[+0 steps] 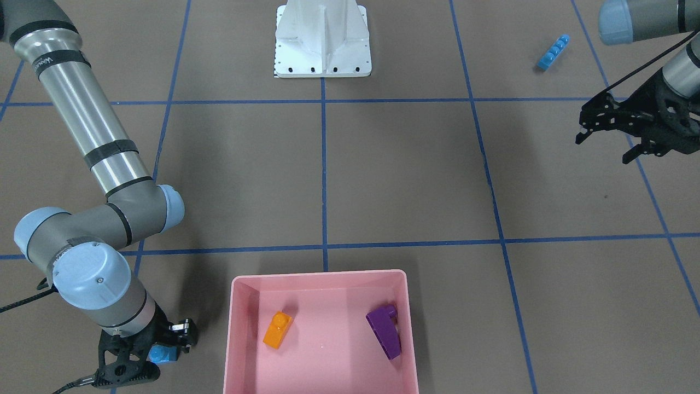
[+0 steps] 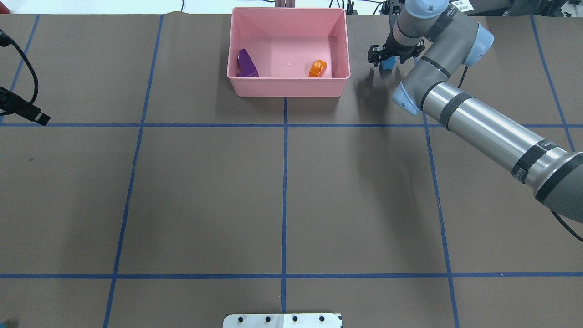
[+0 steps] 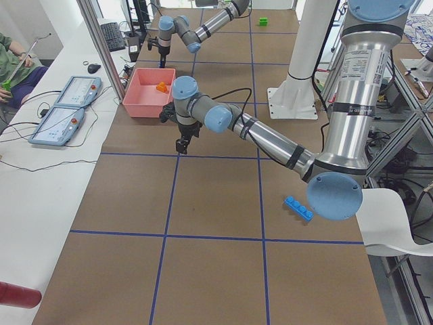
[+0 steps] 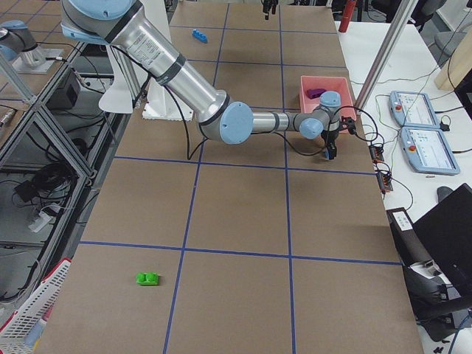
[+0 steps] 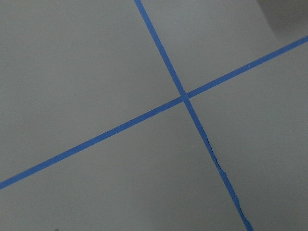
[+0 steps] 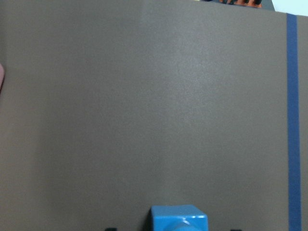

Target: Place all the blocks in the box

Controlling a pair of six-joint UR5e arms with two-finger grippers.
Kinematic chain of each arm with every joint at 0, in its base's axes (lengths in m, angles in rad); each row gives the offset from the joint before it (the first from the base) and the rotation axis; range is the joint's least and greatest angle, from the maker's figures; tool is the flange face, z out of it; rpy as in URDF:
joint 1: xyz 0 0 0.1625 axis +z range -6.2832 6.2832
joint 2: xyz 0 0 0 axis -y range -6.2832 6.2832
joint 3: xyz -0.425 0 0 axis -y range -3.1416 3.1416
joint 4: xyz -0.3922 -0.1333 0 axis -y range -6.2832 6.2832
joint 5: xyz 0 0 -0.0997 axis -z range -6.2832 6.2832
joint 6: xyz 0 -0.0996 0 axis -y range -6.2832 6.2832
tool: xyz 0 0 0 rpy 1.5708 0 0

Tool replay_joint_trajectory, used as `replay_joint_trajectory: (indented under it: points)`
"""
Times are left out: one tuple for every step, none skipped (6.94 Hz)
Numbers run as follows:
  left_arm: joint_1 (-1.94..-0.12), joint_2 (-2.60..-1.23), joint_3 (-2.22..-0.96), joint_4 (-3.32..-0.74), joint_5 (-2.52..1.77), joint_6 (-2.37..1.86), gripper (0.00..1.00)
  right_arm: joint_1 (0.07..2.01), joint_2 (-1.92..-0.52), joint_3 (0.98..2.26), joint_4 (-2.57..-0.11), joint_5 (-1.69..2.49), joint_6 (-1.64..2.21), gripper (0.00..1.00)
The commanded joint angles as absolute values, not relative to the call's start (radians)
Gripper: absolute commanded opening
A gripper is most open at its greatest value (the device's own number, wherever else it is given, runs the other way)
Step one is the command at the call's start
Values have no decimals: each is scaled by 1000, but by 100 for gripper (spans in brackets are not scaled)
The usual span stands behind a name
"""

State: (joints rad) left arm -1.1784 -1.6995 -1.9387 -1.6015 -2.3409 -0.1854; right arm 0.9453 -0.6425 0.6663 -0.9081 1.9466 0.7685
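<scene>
right fingers [image 2: 374, 55] around small block [image 2: 388, 64], beside box [image 2: 291, 86]

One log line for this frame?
in box: orange block, purple block | right gripper: around small light blue block, grip unclear | left gripper: open | outside: long light blue block, green block

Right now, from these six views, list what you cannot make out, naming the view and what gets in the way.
Grip on the small light blue block: in the front-facing view the right hand covers most of it; in the right wrist view the bottom edge cuts off the hand.
Studs of the green block: exterior left view, too small to count.
The long light blue block: outside the overhead view's frame.
</scene>
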Motion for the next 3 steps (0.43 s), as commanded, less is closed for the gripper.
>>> replay_joint_trajectory:
  points:
    - [-1178,-1700,-1937,-1601,-2341,-186,100,949,-629,666,-907,1945,769,0]
    - [-1178,-1701,-1940,-1603,-2341,-216,100,962,-623,667,-907,1948,769,0]
    - [-1177,-1703,-1940,-1603,-2342,-230,100,980,-623,673,-907,1954,769,0]
